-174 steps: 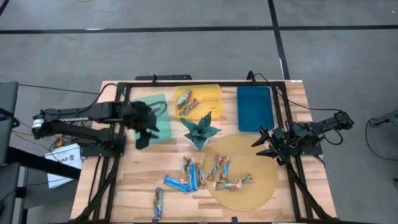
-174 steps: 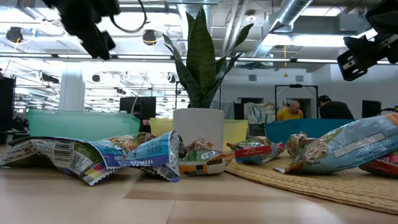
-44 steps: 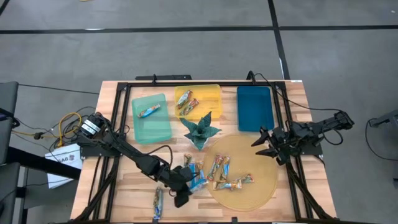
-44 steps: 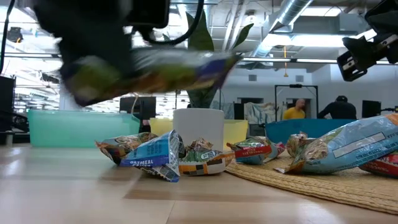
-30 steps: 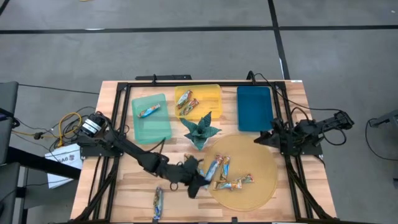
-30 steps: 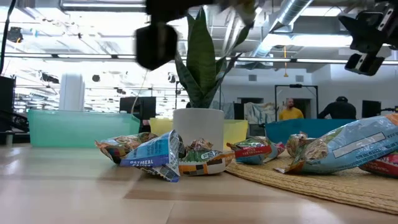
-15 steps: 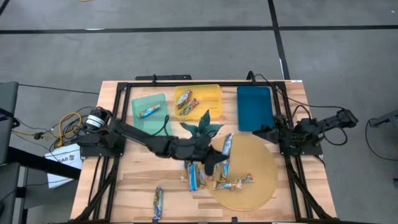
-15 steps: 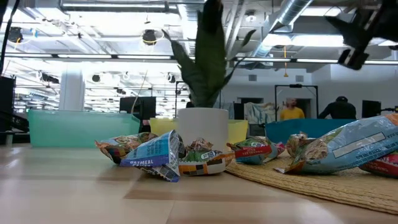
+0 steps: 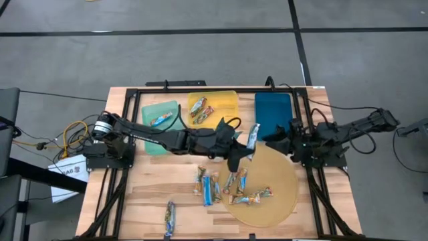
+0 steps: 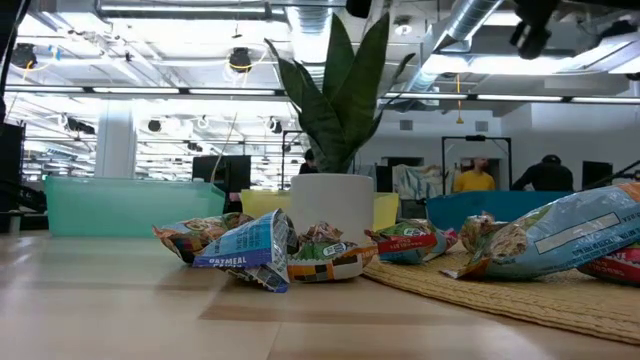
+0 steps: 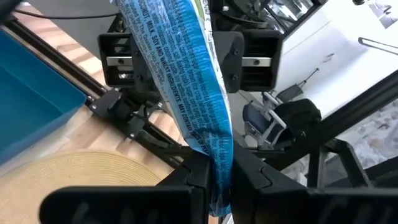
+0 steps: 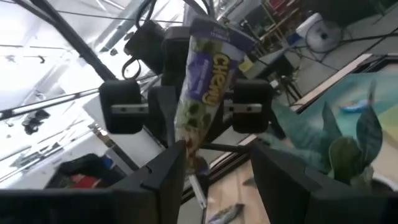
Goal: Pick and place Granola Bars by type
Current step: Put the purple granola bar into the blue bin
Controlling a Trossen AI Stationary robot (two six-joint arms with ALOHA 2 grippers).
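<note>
A blue granola bar (image 9: 252, 137) hangs in the air over the far edge of the round woven mat (image 9: 274, 194), and my left gripper (image 9: 241, 155) is shut on it. My right gripper (image 9: 275, 142) is open and faces the bar from the right. In the right wrist view the bar (image 12: 202, 81) stands just ahead of the open fingers (image 12: 171, 165); I cannot tell whether they touch it. More granola bars lie on the table (image 9: 208, 187), at the near edge (image 9: 169, 219) and on the mat (image 9: 251, 196). My left gripper pinches the blue bar's one end (image 11: 217, 177) between its two fingers, reaching roughly level from the table's left. The rest of the wrapper (image 11: 180, 74) sticks out past the fingertips toward my right gripper. The bar is lifted clear of the mat and table.
At the far side stand a green tray (image 9: 152, 137) with one bar (image 9: 160, 119), a yellow tray (image 9: 224, 100) with bars (image 9: 200, 112), and a blue tray (image 9: 273, 114). The potted plant (image 10: 335, 215) stands mid-table under my left arm.
My left gripper has shut on the blue bar and carried it up from the near middle of the table toward the far right, over the mat's far edge. My right gripper has risen, rolled, and reached toward the table's left to face the bar.
</note>
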